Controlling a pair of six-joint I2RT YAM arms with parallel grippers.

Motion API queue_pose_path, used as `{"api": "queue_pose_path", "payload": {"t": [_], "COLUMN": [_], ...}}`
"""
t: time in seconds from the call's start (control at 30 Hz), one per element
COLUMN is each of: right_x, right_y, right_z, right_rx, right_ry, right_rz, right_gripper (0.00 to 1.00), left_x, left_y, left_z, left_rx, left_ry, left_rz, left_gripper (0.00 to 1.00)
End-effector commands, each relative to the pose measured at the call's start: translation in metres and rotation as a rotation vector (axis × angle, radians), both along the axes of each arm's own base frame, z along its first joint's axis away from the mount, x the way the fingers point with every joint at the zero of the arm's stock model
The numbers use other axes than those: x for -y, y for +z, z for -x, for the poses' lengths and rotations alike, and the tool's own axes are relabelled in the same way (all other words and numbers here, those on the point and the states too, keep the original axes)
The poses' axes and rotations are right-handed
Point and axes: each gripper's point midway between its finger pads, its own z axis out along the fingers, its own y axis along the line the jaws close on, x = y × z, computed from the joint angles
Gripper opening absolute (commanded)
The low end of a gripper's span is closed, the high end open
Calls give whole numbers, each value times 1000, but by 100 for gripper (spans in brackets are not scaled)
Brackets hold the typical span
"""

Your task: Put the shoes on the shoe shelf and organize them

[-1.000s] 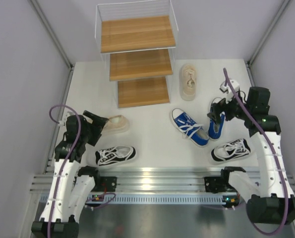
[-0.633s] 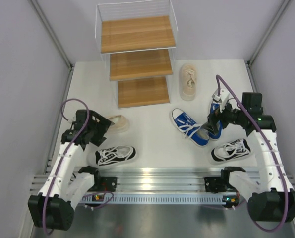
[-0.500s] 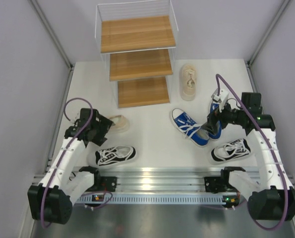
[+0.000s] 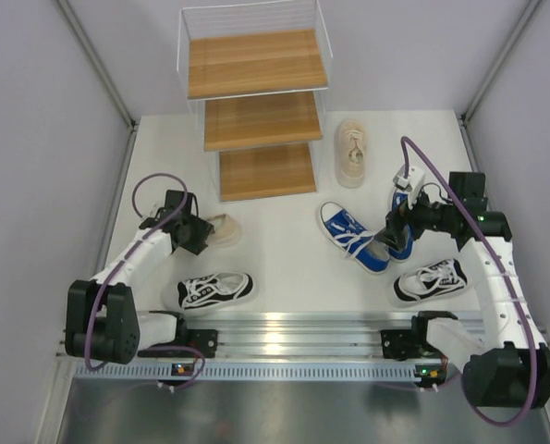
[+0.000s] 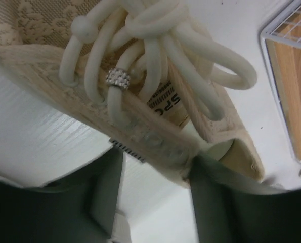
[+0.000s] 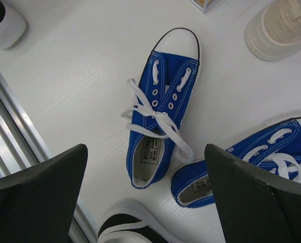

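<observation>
The shoe shelf [image 4: 256, 111] stands empty at the back, three wooden steps in a white wire frame. A beige shoe [image 4: 224, 229] lies left of it. My left gripper [image 4: 189, 233] is at its heel, and in the left wrist view the jaws [image 5: 153, 172] pinch the beige shoe's [image 5: 140, 126] side wall. A second beige shoe [image 4: 352, 153] lies right of the shelf. Two blue shoes [image 4: 350, 236] [image 4: 404, 231] lie mid-right. My right gripper [image 4: 385, 242] hovers open above them, over one blue shoe [image 6: 165, 101], with the other blue shoe [image 6: 241, 162] beside it. Black-and-white shoes [image 4: 214, 289] [image 4: 430, 280] lie near the front.
The shelf's wire corner [image 5: 292, 91] shows at the right of the left wrist view. A metal rail [image 4: 293, 328] runs along the table's front edge. Grey walls close in both sides. A beige toe [image 6: 282, 30] and a black-and-white shoe [image 6: 130, 228] border the right wrist view.
My left arm swung in to the beige shoe's heel and its jaws narrowed onto the side wall. The right gripper shifted left, over the blue shoes, and stayed open.
</observation>
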Motion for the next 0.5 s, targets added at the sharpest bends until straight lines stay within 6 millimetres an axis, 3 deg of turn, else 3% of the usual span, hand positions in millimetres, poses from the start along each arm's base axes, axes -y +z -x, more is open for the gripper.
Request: {"api": "queue_pose_path", "payload": {"t": [0.0, 0.07, 0.13, 0.33, 0.47], "right_x": [-2, -1, 0, 2, 3], "right_y": [5, 4, 4, 4, 6], "right_z": [1, 2, 2, -1, -4], "right_rx": [44, 44, 43, 42, 41], "right_ry": [29, 28, 24, 17, 16], "right_rz": [1, 5, 4, 6, 9], "right_gripper": [99, 99, 100, 99, 99], "left_x": [-2, -6, -9, -23, -21], "left_y": [10, 15, 22, 68, 100], "left_z": [-20, -21, -20, -9, 7], "left_rx": [84, 109, 137, 295, 413], "left_ry": [-4, -9, -43, -184, -311], "left_rz": [-21, -46, -84, -239, -303], "left_gripper": [43, 14, 0, 0, 0]}}
